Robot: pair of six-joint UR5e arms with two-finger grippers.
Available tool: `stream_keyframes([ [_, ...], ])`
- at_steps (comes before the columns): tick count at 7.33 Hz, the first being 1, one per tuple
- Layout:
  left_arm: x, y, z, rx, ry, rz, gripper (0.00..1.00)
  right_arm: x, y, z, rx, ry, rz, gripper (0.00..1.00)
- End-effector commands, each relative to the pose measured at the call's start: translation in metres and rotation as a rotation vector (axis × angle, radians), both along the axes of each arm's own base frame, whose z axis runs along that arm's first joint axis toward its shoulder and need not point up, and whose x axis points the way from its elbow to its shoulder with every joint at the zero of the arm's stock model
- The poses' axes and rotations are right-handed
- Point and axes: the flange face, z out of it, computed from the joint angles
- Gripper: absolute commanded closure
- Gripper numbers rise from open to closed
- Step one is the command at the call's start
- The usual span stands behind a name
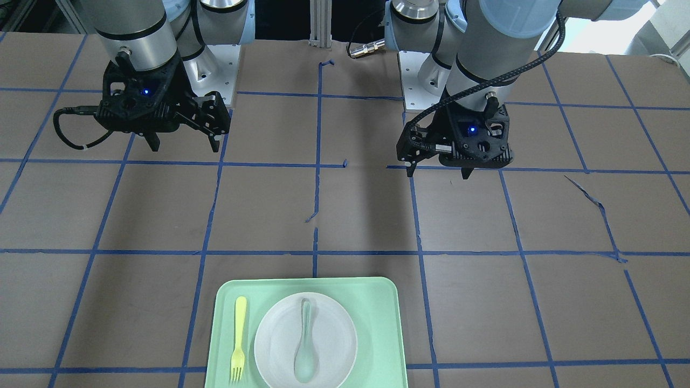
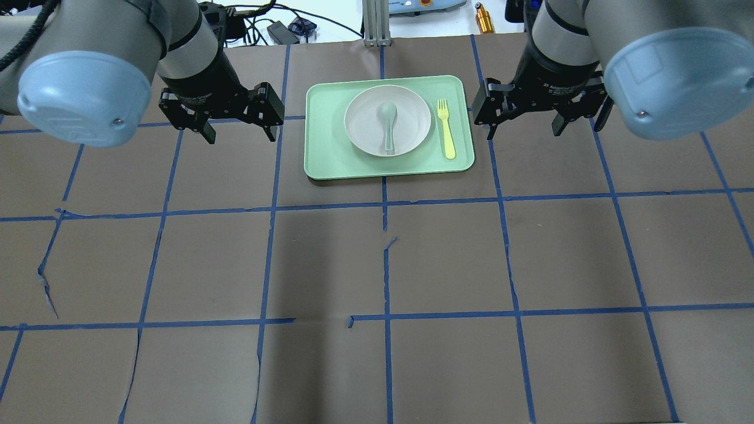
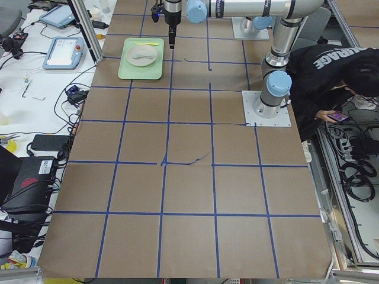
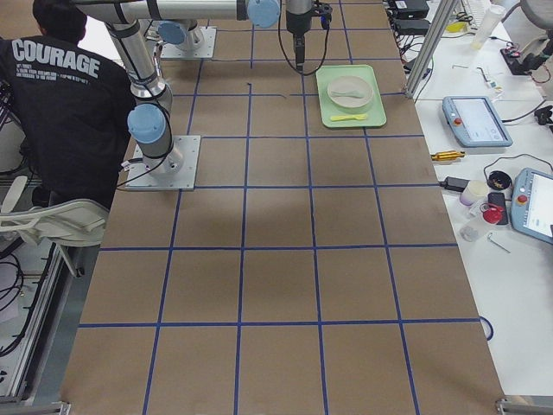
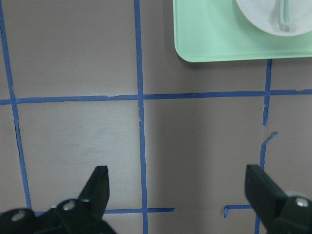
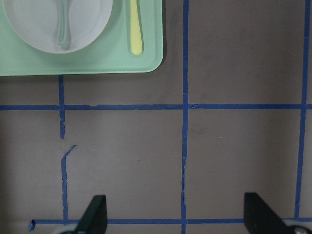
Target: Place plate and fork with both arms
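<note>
The off-white plate [image 2: 365,121] lies on the mint-green tray [image 2: 330,154] at the table's far middle, with a grey-green spoon [image 2: 387,123] resting in it. The pale-yellow fork [image 2: 446,132] lies on the tray beside the plate, on my right side. The front-facing view shows the plate [image 1: 334,334], the fork [image 1: 239,339] and the tray [image 1: 377,323] too. My left gripper [image 2: 240,134] hovers open and empty to the left of the tray. My right gripper [image 2: 523,131] hovers open and empty to the right of it. The wrist views show both pairs of fingers spread over bare table, left [image 5: 176,175] and right [image 6: 174,202].
The table is brown paper with a blue tape grid. Both arm bases [image 1: 215,70] stand at the robot's edge. A person in black [image 3: 331,77] sits by the robot's side of the table. Tablets, cables and tools [image 4: 475,121] lie beyond the far edge.
</note>
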Motion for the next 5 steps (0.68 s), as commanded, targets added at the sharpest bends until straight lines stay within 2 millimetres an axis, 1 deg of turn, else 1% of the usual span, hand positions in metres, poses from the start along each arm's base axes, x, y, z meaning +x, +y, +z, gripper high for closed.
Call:
stream_keyframes([
  [1,-0.0001,-0.0001,0.0002,-0.001,0.0,0.0,0.0,0.0011,0.0001,0.0008,0.0,-0.007,0.001,0.0],
  [3,-0.0001,-0.0003,0.0009,-0.003,0.0,0.001,0.0,0.0009,0.0004,-0.0001,0.003,-0.005,0.001,0.0],
  [5,0.0006,-0.0003,0.0002,-0.001,0.002,0.001,0.0,0.001,-0.0008,0.0042,-0.009,-0.006,0.001,0.0],
])
